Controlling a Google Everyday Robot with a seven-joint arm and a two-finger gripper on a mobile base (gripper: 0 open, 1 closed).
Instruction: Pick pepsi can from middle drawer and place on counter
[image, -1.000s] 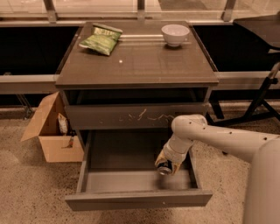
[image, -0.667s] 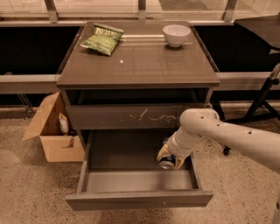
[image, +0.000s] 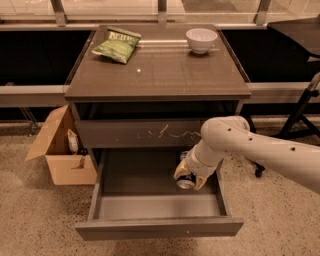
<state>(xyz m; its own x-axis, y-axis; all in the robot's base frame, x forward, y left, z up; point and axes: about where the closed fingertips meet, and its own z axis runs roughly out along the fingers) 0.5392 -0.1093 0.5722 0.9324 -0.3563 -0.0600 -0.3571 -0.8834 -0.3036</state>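
The middle drawer (image: 150, 228) is pulled open below the cabinet, its grey inside showing. The pepsi can (image: 185, 183) is at the drawer's right side, tilted, its silver end facing me. My gripper (image: 189, 176) reaches down from the right into the drawer and is shut on the can, one finger on each side, holding it well above the drawer floor. The counter (image: 160, 75) is the glossy top slab of the cabinet, above the arm.
A green chip bag (image: 116, 45) and a white bowl (image: 201, 39) lie at the back of the counter. A scratched drawer front (image: 145, 133) is shut above the open drawer. An open cardboard box (image: 59, 150) stands on the floor at left; a black stand (image: 300, 112) at right.
My arm has risen and swung slightly left, and the can has come up well with the gripper from the drawer floor.
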